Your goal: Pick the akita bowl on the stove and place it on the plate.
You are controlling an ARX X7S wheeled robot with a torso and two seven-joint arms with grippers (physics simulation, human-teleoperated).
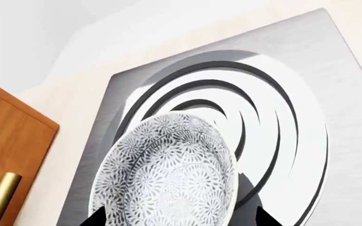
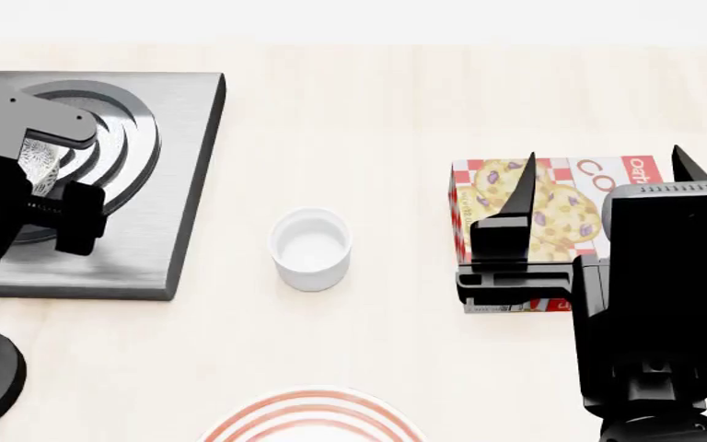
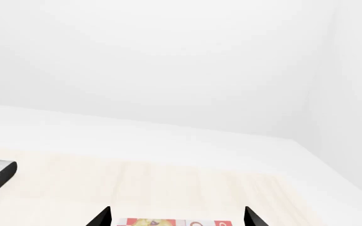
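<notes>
Nearest the head camera, at 6 o'clock: rim of large round white plate with red concentric rings (image 2: 313, 419), nothing visible on it. At 9 to 10 o'clock, flat square dark grey metal stove with black burner rings (image 2: 169, 175); small round speckled grey-and-white akita bowl (image 1: 168, 172) tilted over it, between the dark fingertips of the left gripper (image 1: 179, 220), apparently clasped. At 3 o'clock, red-checked cookie box (image 2: 550, 216), flat. At centre, small plain white cup (image 2: 310, 247), empty. Left arm hunched over the burner. Right gripper (image 2: 599, 175) raised above the box, fingers spread, holding nothing.
</notes>
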